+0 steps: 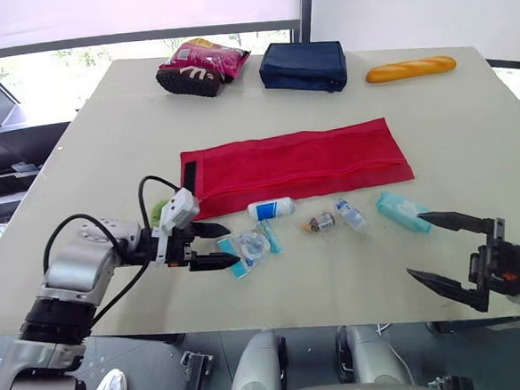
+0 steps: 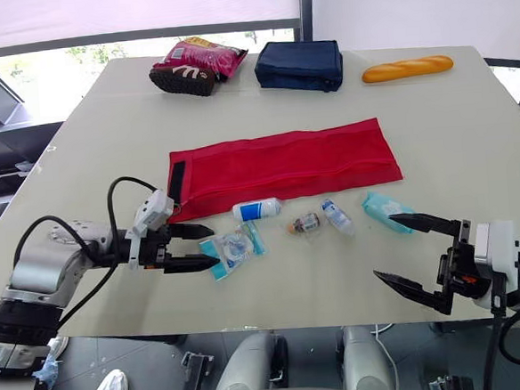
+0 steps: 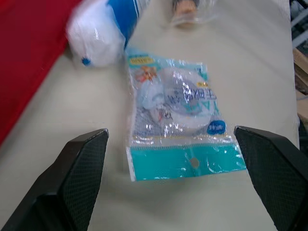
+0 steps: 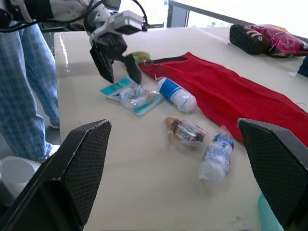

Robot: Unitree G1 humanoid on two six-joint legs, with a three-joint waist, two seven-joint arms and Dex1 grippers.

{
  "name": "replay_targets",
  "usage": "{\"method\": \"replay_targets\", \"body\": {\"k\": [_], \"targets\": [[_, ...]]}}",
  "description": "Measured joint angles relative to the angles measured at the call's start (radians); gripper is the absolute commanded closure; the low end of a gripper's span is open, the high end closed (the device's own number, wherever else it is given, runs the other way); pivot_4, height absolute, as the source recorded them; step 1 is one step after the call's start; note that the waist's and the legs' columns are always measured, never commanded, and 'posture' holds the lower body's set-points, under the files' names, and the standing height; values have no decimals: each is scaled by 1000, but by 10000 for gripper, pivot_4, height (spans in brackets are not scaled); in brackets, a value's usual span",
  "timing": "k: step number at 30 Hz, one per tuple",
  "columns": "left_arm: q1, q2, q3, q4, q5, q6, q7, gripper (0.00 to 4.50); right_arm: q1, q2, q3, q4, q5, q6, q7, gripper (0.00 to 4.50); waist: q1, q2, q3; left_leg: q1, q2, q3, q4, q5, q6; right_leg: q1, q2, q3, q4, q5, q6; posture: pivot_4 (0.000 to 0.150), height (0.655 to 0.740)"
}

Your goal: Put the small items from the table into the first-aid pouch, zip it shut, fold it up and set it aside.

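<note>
We see the red mesh first-aid pouch [image 1: 298, 165] lying flat and unfolded in the middle of the pale table [image 1: 469, 127]. A white roll with a blue label [image 1: 271, 208] and two small wrapped bottles [image 1: 351, 214] lie just in front of it. Our left gripper [image 1: 232, 244] has its black fingers spread wide, with the tips at the near end of a clear plastic packet with a teal edge [image 1: 250, 246], empty. Our right gripper [image 1: 415, 244] hovers near a teal tissue pack [image 1: 401, 211], with its fingers also wide apart and holding nothing.

The clear packet [image 3: 173, 115] carries blue printed characters, too blurred to read; nothing else shows legible text.
</note>
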Motion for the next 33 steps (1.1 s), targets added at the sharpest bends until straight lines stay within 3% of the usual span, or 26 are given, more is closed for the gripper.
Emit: {"method": "replay_targets", "body": {"k": [2, 4, 7, 11, 12, 17, 22, 27, 30, 33], "targets": [[-16, -19, -4, 18, 10, 1, -5, 2745, 1, 1, 9, -20, 0, 2, -15, 0, 3, 0, 0, 0, 0, -1, 1, 0, 0, 1, 0, 0, 1, 0, 0, 1500, 7164], [-32, -41, -6, 34, 12, 12, -4, 8887, 3, 4, 21, -36, -1, 9, -32, 0, 5, 0, 0, 0, 0, -1, 3, 0, 0, 1, 0, 0, 1, 0, 0, 1500, 7164], [-37, -67, -10, 40, 15, 38, -3, 20725, 5, 14, 46, -56, -3, 15, -51, 0, 2, 0, 0, -1, 0, -1, 5, 0, 0, 1, 0, 0, 1, 0, 0, 1500, 7164], [-34, -80, -15, 44, 12, 55, -12, 42266, 5, 18, 55, -56, -10, 15, -68, 0, 0, -1, -1, -1, 0, -2, 5, 0, 0, 1, 0, 0, 1, 0, 0, 1500, 7164], [-33, -80, -13, 43, 9, 55, -12, 44618, 4, 19, 59, -56, -10, 15, -71, 0, 0, -1, -1, 0, 0, -2, 5, 0, 0, 1, 0, 0, 2, 0, 0, 1500, 7164], [17, -86, 21, 11, -24, 73, -2, 44618, -11, 37, 104, -81, -2, 44, -125, 0, -2, -1, -1, 0, 0, -2, 4, 0, 0, 1, 0, 0, 2, 0, 0, 1500, 7164], [93, -90, 66, -87, -83, 115, 19, 44618, -54, 43, 188, -162, 31, 191, -280, 0, -1, -1, 0, -1, 1, -3, 5, 0, 0, 1, -1, 0, 2, 0, 0, 1500, 7164], [59, -207, 178, -209, -187, 194, 183, 44618, -148, 43, 277, -217, 88, 376, -453, 0, 4, -2, -1, -3, -1, -5, 6, 0, 0, 1, -2, -2, 2, 0, 0, 1500, 7164], [-17, -363, 239, -290, -267, 260, 382, 44618, -243, 62, 339, -227, 173, 513, -570, 0, 1, -3, -1, -6, -2, -7, 8, 0, 1, 0, -1, -2, 2, 4, 0, 1500, 7164], [-45, -422, 268, -324, -310, 300, 492, 44618, -289, 60, 348, -223, 220, 588, -631, 0, -4, -3, -1, -7, -2, -8, 8, 0, 1, -1, 0, -1, 2, 5, 1, 1500, 7164]]}}
